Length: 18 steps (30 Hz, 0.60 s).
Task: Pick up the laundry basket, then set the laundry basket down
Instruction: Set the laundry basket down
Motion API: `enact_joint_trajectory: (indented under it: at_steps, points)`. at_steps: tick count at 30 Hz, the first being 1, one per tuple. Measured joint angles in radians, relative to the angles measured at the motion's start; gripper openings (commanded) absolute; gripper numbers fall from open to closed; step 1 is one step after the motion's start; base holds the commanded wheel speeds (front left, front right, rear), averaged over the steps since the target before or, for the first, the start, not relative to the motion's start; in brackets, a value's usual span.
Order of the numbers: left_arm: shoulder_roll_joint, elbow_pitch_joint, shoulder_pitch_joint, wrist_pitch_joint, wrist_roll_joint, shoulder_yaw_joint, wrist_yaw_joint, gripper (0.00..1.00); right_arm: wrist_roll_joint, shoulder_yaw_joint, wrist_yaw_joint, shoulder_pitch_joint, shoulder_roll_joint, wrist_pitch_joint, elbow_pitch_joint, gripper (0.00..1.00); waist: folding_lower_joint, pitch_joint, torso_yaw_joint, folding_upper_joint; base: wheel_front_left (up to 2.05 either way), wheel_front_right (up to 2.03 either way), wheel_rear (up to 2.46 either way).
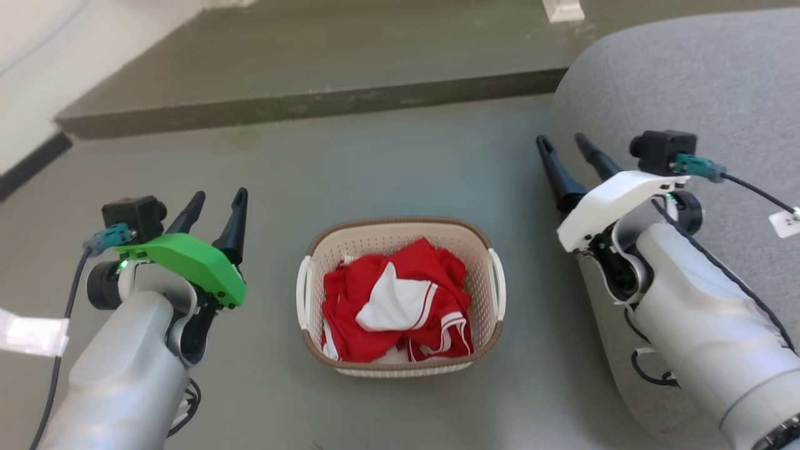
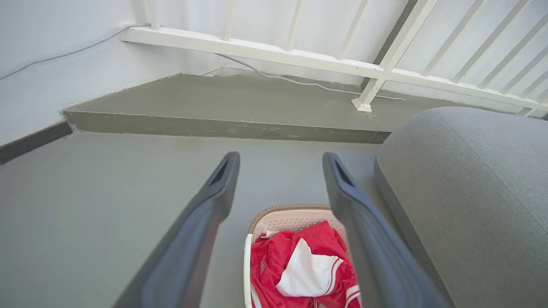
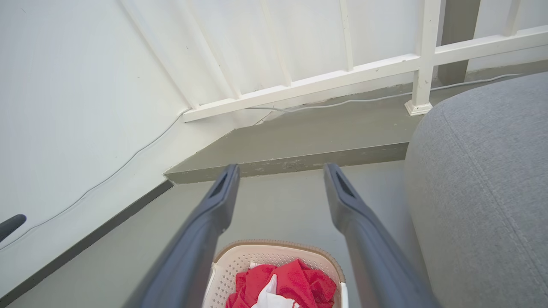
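The laundry basket (image 1: pixel 387 240) stands on the floor (image 1: pixel 375 162) with red and white clothes (image 1: pixel 394 300) inside, directly between your two grippers. The left gripper (image 1: pixel 220 194) is to the left of the basket and the right gripper (image 1: pixel 561 139) to its right. Both have their fingers spread, hold nothing, and do not touch it. The basket's white handles (image 1: pixel 303 290) sit on its left and right sides, so each one faces a gripper. I judge neither arm clearly nearer.
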Motion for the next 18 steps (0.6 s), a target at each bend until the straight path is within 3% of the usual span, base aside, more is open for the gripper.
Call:
enact_joint_trajectory:
  at_steps: [7, 18]
  points:
    - [0.002, -0.107, 0.07, 0.0, 0.067, 0.069, 0.02, 1.0, -0.084, -0.083, -0.04, 0.089, -0.036, -0.002, -0.118, 1.0, 0.0, -0.043, 0.002, 0.0, 0.0, 0.0, 0.0]
    - [-0.003, -0.268, 0.192, 0.0, 0.173, 0.185, 0.049, 1.0, -0.218, -0.171, -0.081, 0.242, -0.039, -0.002, -0.306, 1.0, 0.0, -0.094, 0.019, 0.0, 0.0, 0.0, 0.0]
